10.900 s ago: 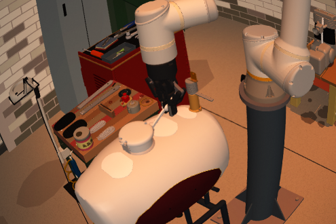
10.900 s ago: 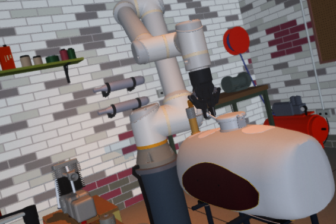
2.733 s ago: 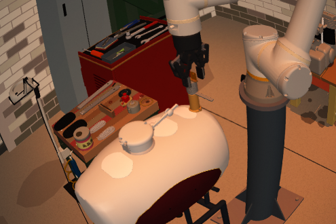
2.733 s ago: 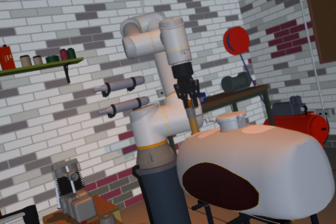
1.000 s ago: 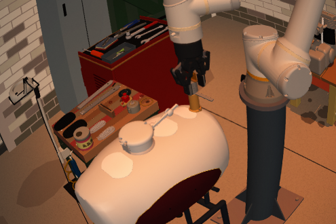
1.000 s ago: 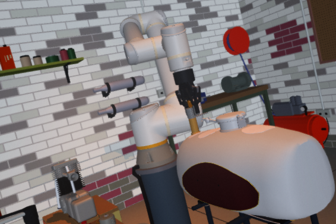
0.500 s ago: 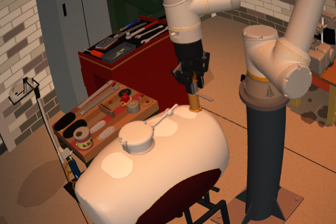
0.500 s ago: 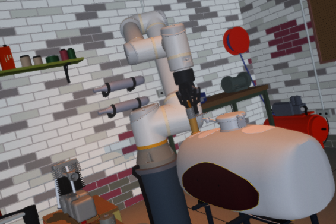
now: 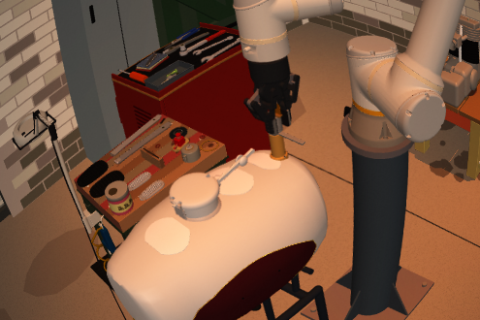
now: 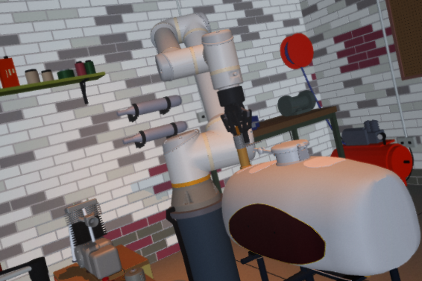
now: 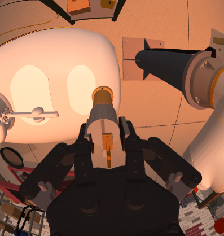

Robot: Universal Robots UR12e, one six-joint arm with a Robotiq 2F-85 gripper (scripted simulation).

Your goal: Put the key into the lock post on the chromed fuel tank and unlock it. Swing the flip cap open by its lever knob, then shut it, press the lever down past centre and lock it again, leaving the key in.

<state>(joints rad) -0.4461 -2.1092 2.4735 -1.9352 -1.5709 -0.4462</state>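
Note:
My gripper [image 11: 104,132] points straight down over one end of the chromed fuel tank [image 9: 216,232] and is closed around the grey knurled head of the key [image 11: 102,124], which I hold from above. The key stands upright in the orange lock post [image 9: 277,145] on the tank's top. The round flip cap [image 9: 195,195] sits shut near the middle of the tank. Its lever [image 9: 233,167], with a small knob [image 11: 38,111], lies flat and points toward the lock post. The key's blade is hidden inside the post.
Behind the tank stands a red tool chest [image 9: 187,82] with wrenches on top. A wooden tray table [image 9: 148,165] of small parts stands beside the tank. The arm's dark pedestal [image 9: 376,232] rises close to the tank's lock-post end. A work lamp [image 9: 32,128] stands at the left.

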